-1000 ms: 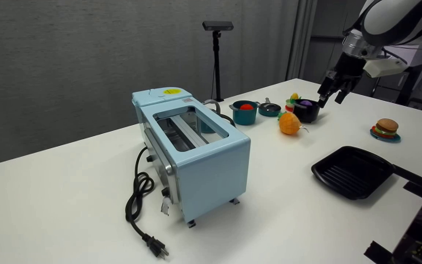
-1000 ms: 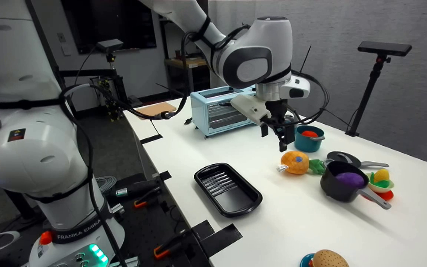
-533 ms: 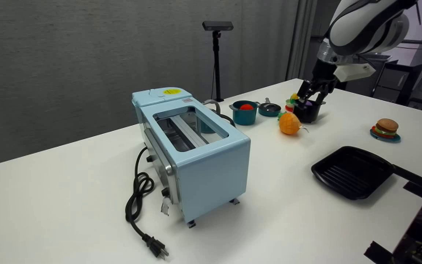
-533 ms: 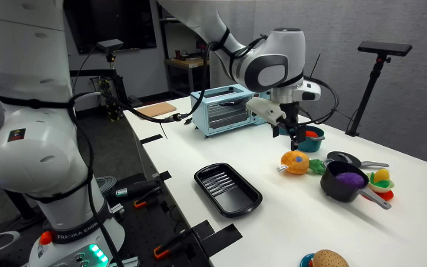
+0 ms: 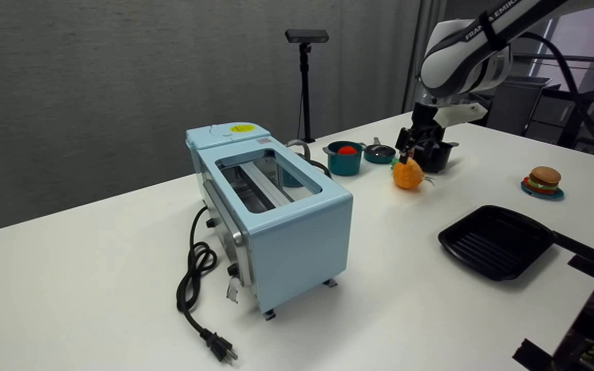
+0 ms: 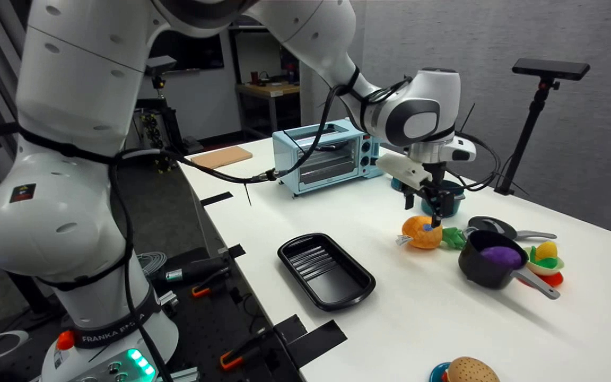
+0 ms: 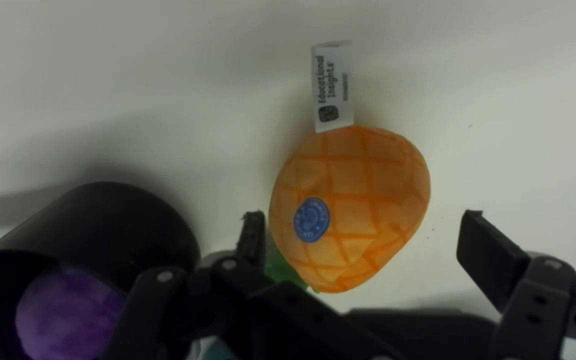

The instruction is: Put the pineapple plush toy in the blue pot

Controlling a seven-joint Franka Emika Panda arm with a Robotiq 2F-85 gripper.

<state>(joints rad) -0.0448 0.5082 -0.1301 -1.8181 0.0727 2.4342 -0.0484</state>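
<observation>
White table [image 6: 417, 313] holds the pineapple toy [image 6: 416, 233]. In an exterior view, the spread-fingered gripper [image 6: 422, 214] partly hides the blue pot [image 6: 455, 204].

The glossy white jointed robot arm [image 6: 88, 90] stands tall at left in an exterior view, arching along the top edge, white-and-grey wrist [image 6: 423, 109] pointing down right of centre. And the black two-fingered gripper [image 7: 363, 216], fingers [image 7: 489, 256] spread wide, low in the wrist view!

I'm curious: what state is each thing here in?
Gripper: open, not gripping.
Pineapple plush toy: lying on its side, ungripped.
Blue pot: uncovered, red item inside.
Dark saucepan: uncovered, purple item inside.
Toaster oven: door looks shut.
Plug: loose on the table, unplugged.
Burger toy: sitting on a plate.
</observation>
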